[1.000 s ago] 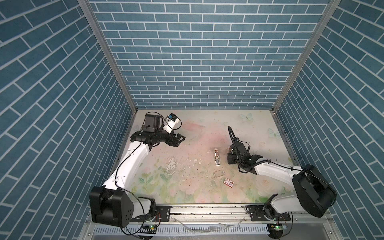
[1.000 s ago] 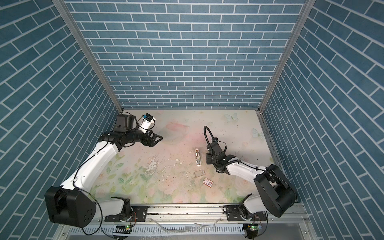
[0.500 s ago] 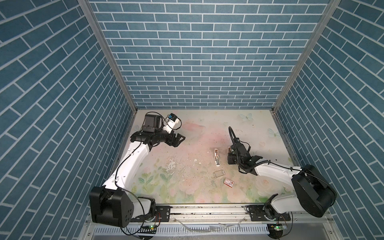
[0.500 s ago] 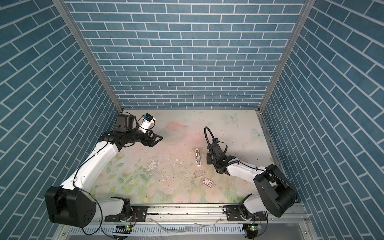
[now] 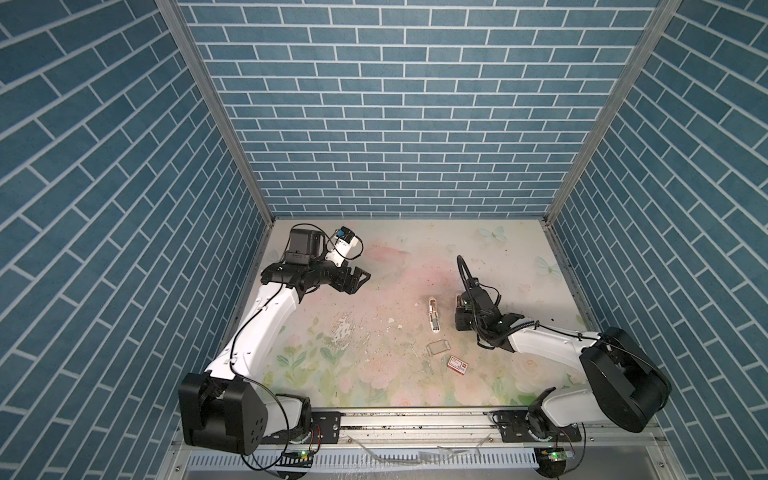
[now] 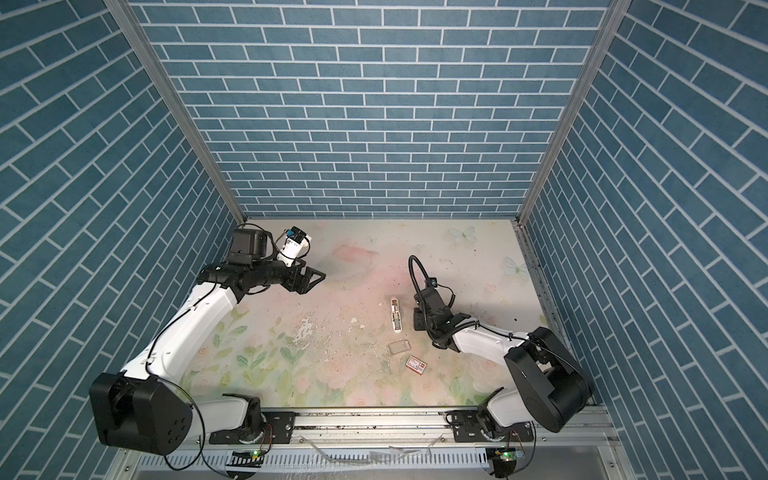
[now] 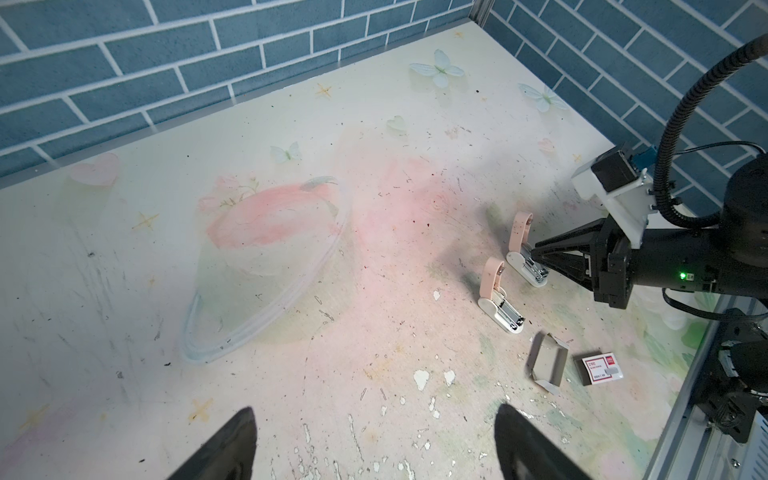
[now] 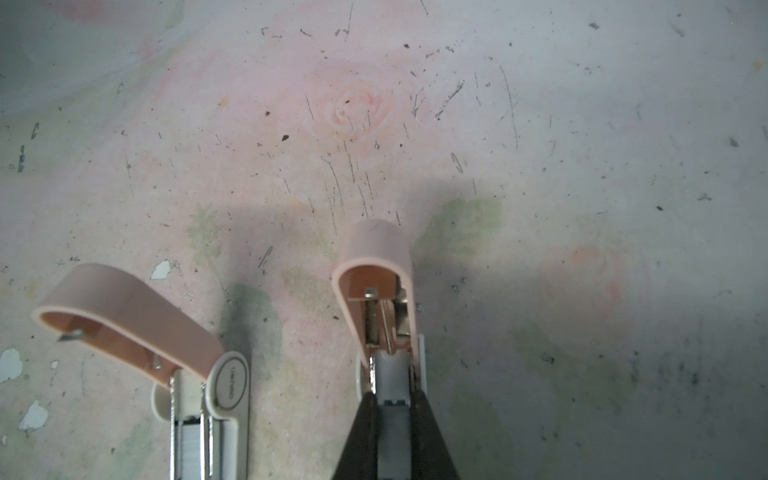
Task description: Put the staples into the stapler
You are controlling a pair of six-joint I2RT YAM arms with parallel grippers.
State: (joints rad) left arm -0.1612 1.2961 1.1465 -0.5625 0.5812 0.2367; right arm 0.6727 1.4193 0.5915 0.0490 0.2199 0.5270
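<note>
Left stapler (image 5: pixel 433 313) lies just beside right stapler (image 8: pixel 376 249); tray (image 5: pixel 438 347) and box (image 5: pixel 457 365) sit before them, box rightmost.

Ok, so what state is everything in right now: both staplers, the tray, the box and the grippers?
Left gripper: open, empty.
Right gripper: shut on what looks like a staple strip, at a stapler's channel.
Stapler at right gripper: lid flipped open.
Other stapler: lid flipped open, untouched.
Small tray: empty.
Red-and-white box: lying flat.
</note>
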